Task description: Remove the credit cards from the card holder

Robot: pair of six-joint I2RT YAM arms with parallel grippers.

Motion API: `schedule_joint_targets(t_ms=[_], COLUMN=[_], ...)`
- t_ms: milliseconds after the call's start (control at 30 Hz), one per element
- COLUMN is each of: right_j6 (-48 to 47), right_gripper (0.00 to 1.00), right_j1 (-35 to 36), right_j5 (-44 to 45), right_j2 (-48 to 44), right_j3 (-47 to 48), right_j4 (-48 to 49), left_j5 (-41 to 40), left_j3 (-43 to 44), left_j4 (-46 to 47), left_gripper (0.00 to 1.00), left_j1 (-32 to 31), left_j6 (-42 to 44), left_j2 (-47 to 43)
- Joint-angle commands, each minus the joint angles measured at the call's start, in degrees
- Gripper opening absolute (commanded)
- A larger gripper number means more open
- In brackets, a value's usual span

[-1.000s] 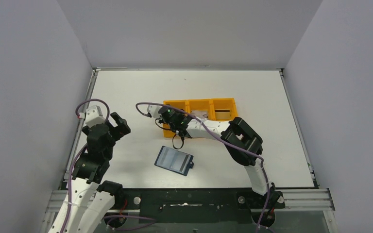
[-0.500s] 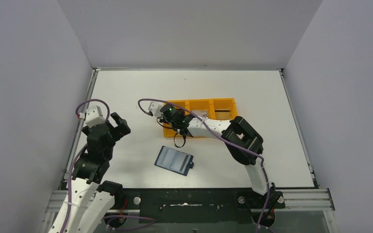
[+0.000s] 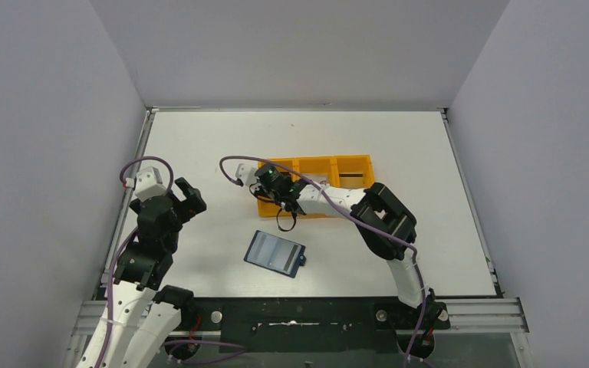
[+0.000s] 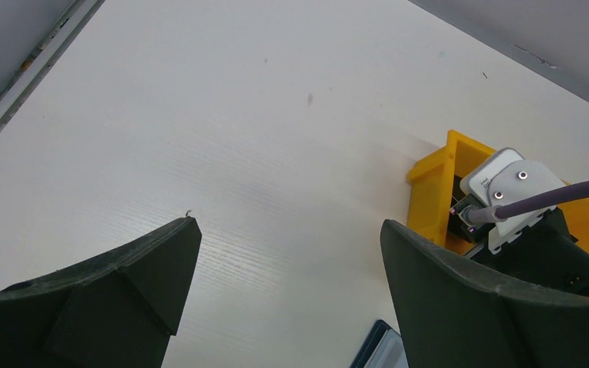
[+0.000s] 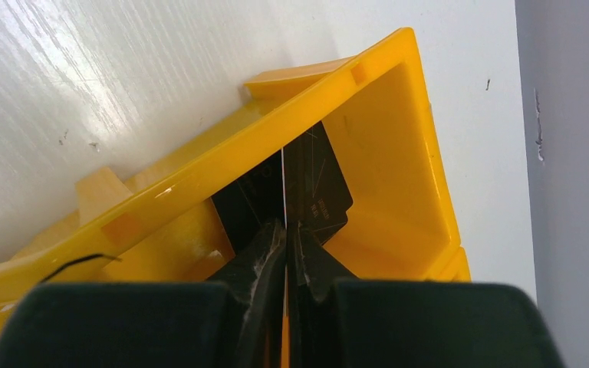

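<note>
**Right jaws clamped on a card in the tray; holder open on the bench**

Top view. The left arm is folded at the left side of the white bench (image 3: 222, 138), and the left jaws are spread. The right arm reaches leftward, its wrist dipped into the left end compartment of the orange three-compartment plastic tray (image 3: 353, 159). The dark navy folding card holder (image 3: 274, 254) lies open and flat nearer the arm bases. Its long axis runs left to right with the tab to the right, well apart from both jaws.

Left wrist view. The black fingers (image 4: 123, 299) stand wide apart over the bench. A tray corner and a corner of the holder show ahead.

Right wrist view. The right jaws are pressed together on a thin pale-edged card (image 5: 284, 180). It is seen edge-on, with its length running straight ahead from the fingertips into the compartment. A dark flat rectangle with small print (image 5: 318, 192) lies behind it; I cannot tell whether that is another card.
</note>
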Motion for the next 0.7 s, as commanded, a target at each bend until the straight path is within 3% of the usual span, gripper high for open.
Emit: schedule_joint_targets(t_ms=[0, 667], right_j6=[-0.4, -13.6], right_gripper=[0.00, 0.00], right_j1=[-0.2, -0.4], right_j5=[-0.2, -7.8], right_j2=[0.5, -5.5], right_j3=[1.3, -10.5], right_j4=[0.2, 14.8], left_j5=[0.6, 0.8], left_j3=[0.6, 0.6], left_j4=[2.2, 2.4], left_gripper=[0.90, 0.90], left_j1=[0.3, 0.3], left_j6=[0.6, 0.7], left_j2=[-0.2, 0.2])
